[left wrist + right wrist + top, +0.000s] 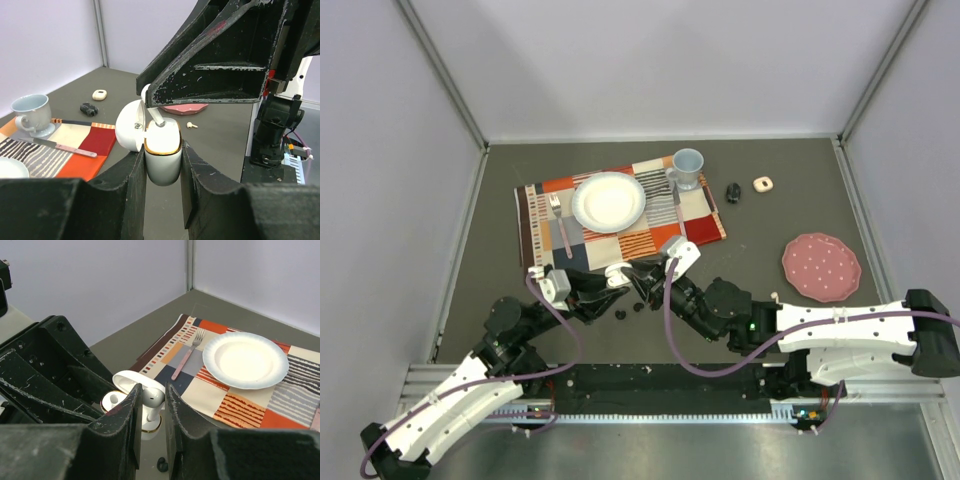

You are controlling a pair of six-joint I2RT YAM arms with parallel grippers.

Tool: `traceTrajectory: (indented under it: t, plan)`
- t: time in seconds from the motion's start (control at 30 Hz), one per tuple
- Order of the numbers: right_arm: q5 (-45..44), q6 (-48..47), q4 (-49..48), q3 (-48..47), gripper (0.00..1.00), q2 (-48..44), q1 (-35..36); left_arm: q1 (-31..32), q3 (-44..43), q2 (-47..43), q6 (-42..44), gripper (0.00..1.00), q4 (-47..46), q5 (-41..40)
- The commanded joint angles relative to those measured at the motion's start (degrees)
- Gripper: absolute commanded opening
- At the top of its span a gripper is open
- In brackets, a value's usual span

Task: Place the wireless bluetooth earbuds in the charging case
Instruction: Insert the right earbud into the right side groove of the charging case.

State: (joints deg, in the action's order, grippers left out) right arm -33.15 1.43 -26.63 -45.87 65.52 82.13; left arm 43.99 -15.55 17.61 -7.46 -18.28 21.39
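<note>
A white charging case (162, 165) with a gold rim stands upright between my left gripper's (162, 156) fingers, which are shut on it; its lid (127, 131) hangs open to the left. Directly above it my right gripper (151, 396) is shut on a white earbud (153, 398), stem down, its tip at the case's (150, 426) mouth. In the top view both grippers meet at the placemat's near edge, left gripper (603, 287) and right gripper (645, 276). Two black earbuds (620, 314) lie on the table just below them. Another white earbud (192, 125) lies further right.
The patterned placemat (700, 215) holds a white plate (609, 201), fork (560, 222), knife (677, 205) and blue mug (687, 168). A small black case (733, 192) and a beige one (763, 184) sit behind, a pink plate (820, 267) to the right.
</note>
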Motion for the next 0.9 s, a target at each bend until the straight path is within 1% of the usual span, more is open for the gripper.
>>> traceTrajectory:
  t: [0.0,0.3,0.47,0.63,0.77,0.87]
  plan:
    - [-0.17,-1.17,-1.05,-1.33,0.04,0.4,0.93,0.13,-0.8,-0.91,0.43,0.0,-2.9,-0.38]
    - [0.98,-1.08,0.35,-0.89,0.04,1.37,1.81,0.22,-1.06,-1.96,0.61,0.0,-2.99,-2.23]
    - [-1.21,-1.17,0.88,-0.63,0.05,1.37,1.98,0.22,-0.97,-2.14,0.43,0.0,-3.07,-2.4]
    - [-0.25,-1.17,0.97,-0.28,0.05,0.84,2.25,0.13,-0.71,-2.66,0.52,0.0,-3.25,-2.93]
    - [0.19,-1.17,0.09,-0.19,0.05,1.02,2.69,0.13,0.43,-3.63,1.66,0.0,-4.56,-1.96]
    - [-0.16,-1.17,-0.43,-0.36,0.05,1.46,2.86,0.13,2.97,-5.38,2.89,0.0,-7.11,-1.26]
